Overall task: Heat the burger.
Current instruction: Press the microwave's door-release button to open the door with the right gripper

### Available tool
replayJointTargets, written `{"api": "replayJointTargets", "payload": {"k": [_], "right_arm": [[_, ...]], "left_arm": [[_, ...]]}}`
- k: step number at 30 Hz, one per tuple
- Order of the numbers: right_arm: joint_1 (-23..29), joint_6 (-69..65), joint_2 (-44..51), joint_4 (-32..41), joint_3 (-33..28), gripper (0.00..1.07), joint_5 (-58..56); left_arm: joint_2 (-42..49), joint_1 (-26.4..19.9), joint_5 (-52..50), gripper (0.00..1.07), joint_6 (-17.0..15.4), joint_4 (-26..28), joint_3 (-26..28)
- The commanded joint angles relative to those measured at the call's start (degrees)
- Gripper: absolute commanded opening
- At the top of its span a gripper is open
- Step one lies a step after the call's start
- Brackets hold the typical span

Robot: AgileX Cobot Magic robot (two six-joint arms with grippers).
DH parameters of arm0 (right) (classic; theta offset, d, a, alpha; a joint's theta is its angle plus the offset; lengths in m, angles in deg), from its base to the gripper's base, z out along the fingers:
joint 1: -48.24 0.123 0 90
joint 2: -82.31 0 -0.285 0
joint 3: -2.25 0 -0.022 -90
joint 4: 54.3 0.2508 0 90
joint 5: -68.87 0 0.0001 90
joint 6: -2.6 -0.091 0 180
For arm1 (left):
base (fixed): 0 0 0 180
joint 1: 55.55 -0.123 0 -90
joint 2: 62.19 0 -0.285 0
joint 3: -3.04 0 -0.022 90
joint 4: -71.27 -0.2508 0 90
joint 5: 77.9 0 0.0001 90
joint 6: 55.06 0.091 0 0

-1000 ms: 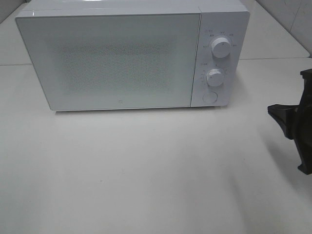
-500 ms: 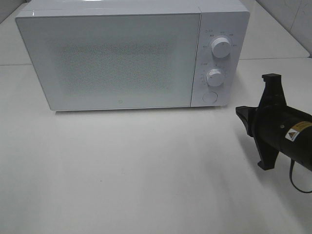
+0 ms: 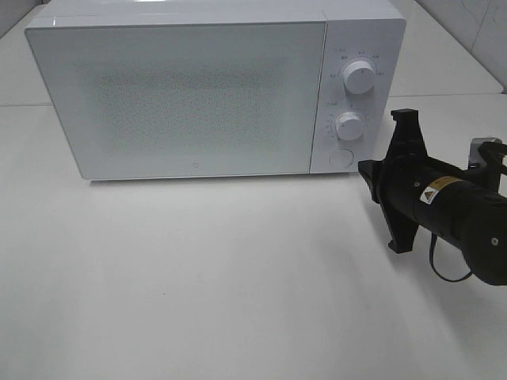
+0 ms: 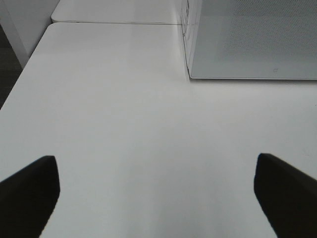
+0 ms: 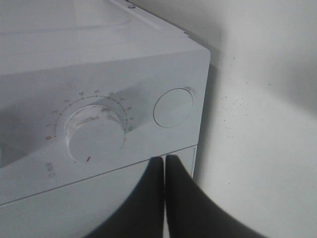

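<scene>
- Since the frosted door of the boxy white microwave oven [image 3: 198, 95] is shut, I cannot tell where the burger is.
- The oven stands on a smooth white tabletop [image 3: 238, 277]. Pale wall tiles [image 3: 475, 32] show at the far right corner.
- The black right gripper [image 5: 164, 161], jaws pressed together on nothing, points at the oven's control panel near its round white button [image 5: 173, 107].
- The black left gripper [image 4: 154, 159] hangs over the tabletop, jaws wide apart and holding nothing.
</scene>
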Motion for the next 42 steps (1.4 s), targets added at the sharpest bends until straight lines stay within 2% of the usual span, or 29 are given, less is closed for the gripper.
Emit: {"api": "replayJointTargets", "payload": {"k": [1,15,19,21,42], "right_arm": [[0.1,0.1,-1.7,-0.2,2.2,0.0,-0.5],[0.1,-0.3,-7.7,1.4,10.3,0.0,-4.5],[0.1,-0.1,-8.3,2.8,10.8,0.0,-4.6],[0.0,2.8,-9.1,5.7,11.9,0.0,-4.4],[-0.1,4.9,-12.8,7.8,16.0,0.0,-1.2]], "left_arm": [[-0.3,-0.1,0.0,1.0,-0.3,0.1,0.0],[-0.3,-0.1,0.0,1.0,-0.3,0.1,0.0],[-0.3,-0.1,0.0,1.0,-0.3,0.1,0.0],[-0.3,-0.1,0.0,1.0,-0.3,0.1,0.0],[-0.3,-0.1,0.0,1.0,-0.3,0.1,0.0]]}}
